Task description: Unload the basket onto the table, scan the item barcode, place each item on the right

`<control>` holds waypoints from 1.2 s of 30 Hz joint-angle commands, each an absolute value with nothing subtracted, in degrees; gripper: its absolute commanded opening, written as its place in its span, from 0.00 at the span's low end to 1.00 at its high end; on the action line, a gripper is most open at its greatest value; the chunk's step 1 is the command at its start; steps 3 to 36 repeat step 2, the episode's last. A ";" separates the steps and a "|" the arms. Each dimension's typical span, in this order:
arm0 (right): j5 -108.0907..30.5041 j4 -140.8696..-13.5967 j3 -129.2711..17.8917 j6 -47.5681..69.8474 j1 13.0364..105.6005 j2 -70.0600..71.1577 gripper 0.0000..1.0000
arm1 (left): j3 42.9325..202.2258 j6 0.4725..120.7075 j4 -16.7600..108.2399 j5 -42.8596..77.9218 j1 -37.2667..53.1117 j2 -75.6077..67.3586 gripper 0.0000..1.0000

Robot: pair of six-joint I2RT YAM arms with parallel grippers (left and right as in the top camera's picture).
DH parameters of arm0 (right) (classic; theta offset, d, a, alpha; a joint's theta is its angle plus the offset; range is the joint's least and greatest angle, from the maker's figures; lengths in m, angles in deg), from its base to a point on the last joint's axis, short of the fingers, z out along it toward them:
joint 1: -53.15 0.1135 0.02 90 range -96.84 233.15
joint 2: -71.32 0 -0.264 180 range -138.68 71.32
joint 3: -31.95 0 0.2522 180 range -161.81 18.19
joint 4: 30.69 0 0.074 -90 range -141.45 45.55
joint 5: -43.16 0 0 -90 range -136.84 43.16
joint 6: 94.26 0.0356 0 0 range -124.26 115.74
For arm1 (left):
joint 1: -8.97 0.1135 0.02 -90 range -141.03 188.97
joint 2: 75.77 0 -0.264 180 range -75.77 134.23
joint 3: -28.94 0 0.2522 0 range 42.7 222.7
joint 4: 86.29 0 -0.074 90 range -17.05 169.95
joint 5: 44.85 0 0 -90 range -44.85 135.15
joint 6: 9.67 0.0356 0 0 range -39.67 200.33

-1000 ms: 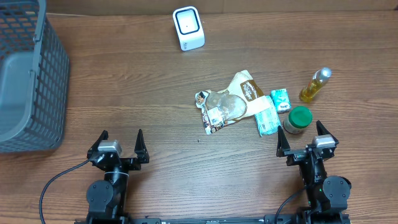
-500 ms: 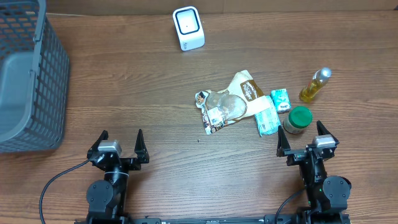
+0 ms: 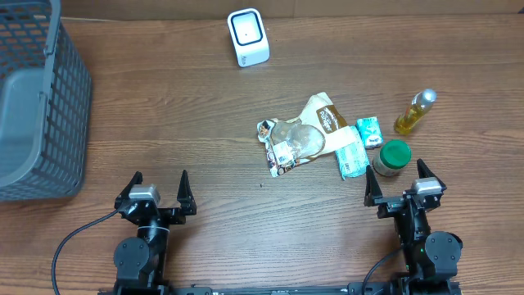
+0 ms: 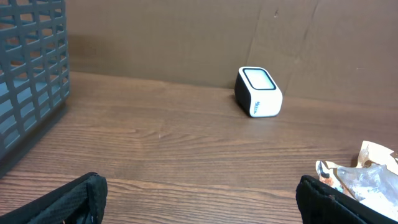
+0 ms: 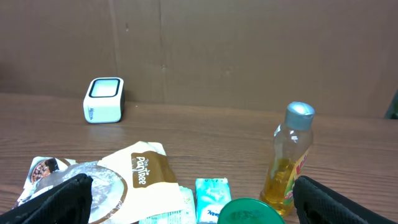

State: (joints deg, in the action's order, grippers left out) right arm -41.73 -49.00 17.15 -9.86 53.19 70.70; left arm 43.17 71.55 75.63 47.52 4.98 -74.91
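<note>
A brown wood-grain counter (image 3: 164, 123) carries everything. At its far edge, left of centre, stands a small white box-shaped barcode scanner with a dark window (image 3: 248, 37). The left wrist view shows it upright against a brown cardboard wall (image 4: 259, 92), and the right wrist view shows it far left (image 5: 104, 100).

The goods to be scanned lie in a cluster right of centre, well apart from the scanner. A crumpled clear-and-tan snack bag (image 3: 299, 135) lies flat. Touching its right side is a white-and-teal soft packet (image 3: 351, 156), with a smaller teal packet (image 3: 370, 131) just beyond it. A short jar with a green lid (image 3: 393, 157) stands just beside the packets. Farther right, a clear bottle of yellow liquid with a silver cap (image 3: 414, 112) stands upright, apart from the jar. No barcode is legible on any of them.

A grey plastic lattice basket (image 3: 33, 98) fills the far left of the counter.

The left arm (image 3: 143, 217) sits at the near edge, its jaws spread wide and holding nothing, with bare wood between the dark fingers (image 4: 68, 202). The right arm (image 3: 417, 221) sits at the near edge too, its jaws likewise released and empty, the green-lidded jar just ahead of them.
</note>
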 commanded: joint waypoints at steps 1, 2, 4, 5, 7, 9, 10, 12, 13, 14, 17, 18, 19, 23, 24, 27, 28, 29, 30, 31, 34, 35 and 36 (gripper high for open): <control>-42.21 -48.87 17.74 -9.91 53.08 71.16 1.00 | 42.98 72.62 75.76 48.11 5.22 -75.52 1.00; -42.21 -48.87 17.74 -9.91 53.08 71.16 1.00 | 42.98 72.62 75.76 48.13 5.22 -75.52 1.00; -42.21 -48.87 17.74 -9.91 53.08 71.16 1.00 | 42.98 72.62 75.76 48.13 5.22 -75.52 1.00; -42.21 -48.87 17.74 -9.91 53.08 71.16 1.00 | 42.98 72.62 75.76 48.13 5.22 -75.52 1.00; -42.21 -48.87 17.74 -9.91 53.08 71.16 1.00 | 42.98 72.62 75.76 48.13 5.22 -75.52 1.00; -42.21 -48.87 17.74 -9.91 53.08 71.16 1.00 | 42.98 72.62 75.76 48.13 5.22 -75.52 1.00; -42.21 -48.87 17.74 -9.91 53.08 71.16 1.00 | 42.98 72.62 75.76 48.13 5.22 -75.52 1.00; -42.21 -48.87 17.74 -9.91 53.08 71.16 1.00 | 42.98 72.62 75.76 48.13 5.22 -75.52 1.00; -42.21 -48.87 17.74 -9.91 53.08 71.16 1.00 | 42.98 72.62 75.76 48.13 5.22 -75.52 1.00; -42.21 -48.87 17.74 -9.91 53.08 71.16 1.00 | 42.98 72.62 75.76 48.13 5.22 -75.52 1.00; -42.21 -48.87 17.74 -9.91 53.08 71.16 1.00 | 42.98 72.62 75.76 48.13 5.22 -75.52 1.00; -42.21 -48.87 17.74 -9.91 53.08 71.16 1.00 | 42.98 72.62 75.76 48.13 5.22 -75.52 1.00; -42.21 -48.87 17.74 -9.91 53.08 71.16 1.00 | 42.98 72.62 75.76 48.13 5.22 -75.52 1.00; -42.21 -48.87 17.74 -9.91 53.08 71.16 1.00 | 42.98 72.62 75.76 48.13 5.22 -75.52 1.00; -42.21 -48.87 17.74 -9.91 53.08 71.16 1.00 | 42.98 72.62 75.76 48.13 5.22 -75.52 1.00; -42.21 -48.87 17.74 -9.91 53.08 71.16 1.00 | 42.98 72.62 75.76 48.13 5.22 -75.52 1.00; -42.21 -48.87 17.74 -9.91 53.08 71.16 1.00 | 42.98 72.62 75.76 48.13 5.22 -75.52 1.00; -42.21 -48.87 17.74 -9.91 53.08 71.16 1.00 | 42.98 72.62 75.76 48.13 5.22 -75.52 1.00; -42.21 -48.87 17.74 -9.91 53.08 71.16 1.00 | 42.98 72.62 75.76 48.13 5.22 -75.52 1.00; -42.21 -48.87 17.74 -9.91 53.08 71.16 1.00 | 42.98 72.62 75.76 48.13 5.22 -75.52 1.00; -42.21 -48.87 17.74 -9.91 53.08 71.16 1.00 | 42.98 72.62 75.76 48.13 5.22 -75.52 1.00; -42.21 -48.87 17.74 -9.91 53.08 71.16 1.00 | 42.98 72.62 75.76 48.13 5.22 -75.52 1.00; -42.21 -48.87 17.74 -9.91 53.08 71.16 1.00 | 42.98 72.62 75.76 48.13 5.22 -75.52 1.00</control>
